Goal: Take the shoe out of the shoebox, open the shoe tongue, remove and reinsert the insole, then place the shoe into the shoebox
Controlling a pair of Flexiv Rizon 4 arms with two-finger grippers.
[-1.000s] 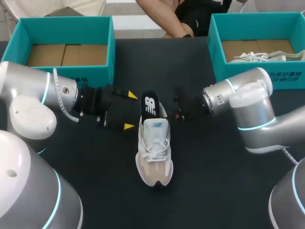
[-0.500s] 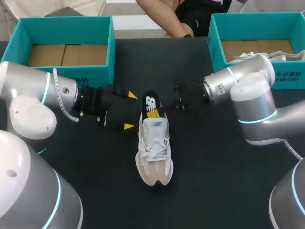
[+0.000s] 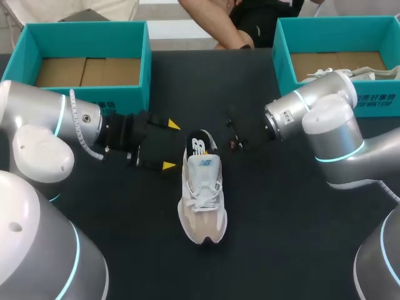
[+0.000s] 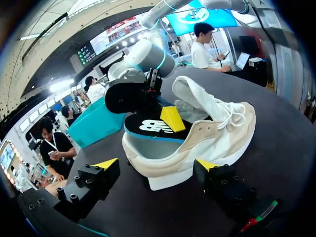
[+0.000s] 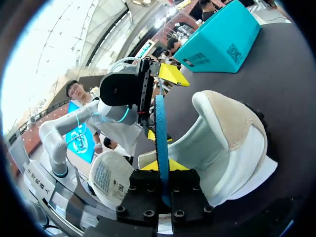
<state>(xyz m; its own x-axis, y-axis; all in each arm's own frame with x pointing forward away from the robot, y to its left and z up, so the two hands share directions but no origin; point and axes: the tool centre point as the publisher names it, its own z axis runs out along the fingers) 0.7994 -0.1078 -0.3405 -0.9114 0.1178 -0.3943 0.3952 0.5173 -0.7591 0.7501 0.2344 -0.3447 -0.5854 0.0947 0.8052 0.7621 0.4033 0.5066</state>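
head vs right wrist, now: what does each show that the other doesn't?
Only head: the right shoebox with a second shoe in it, and the laces and toe of the shoe on the table.
Only right wrist: the right gripper shut on the insole, which is seen edge-on with its blue rim, plus the shoe's inner heel lining.
Both: the shoe, the insole partly out of it, the open left gripper beside the heel, and the left shoebox.
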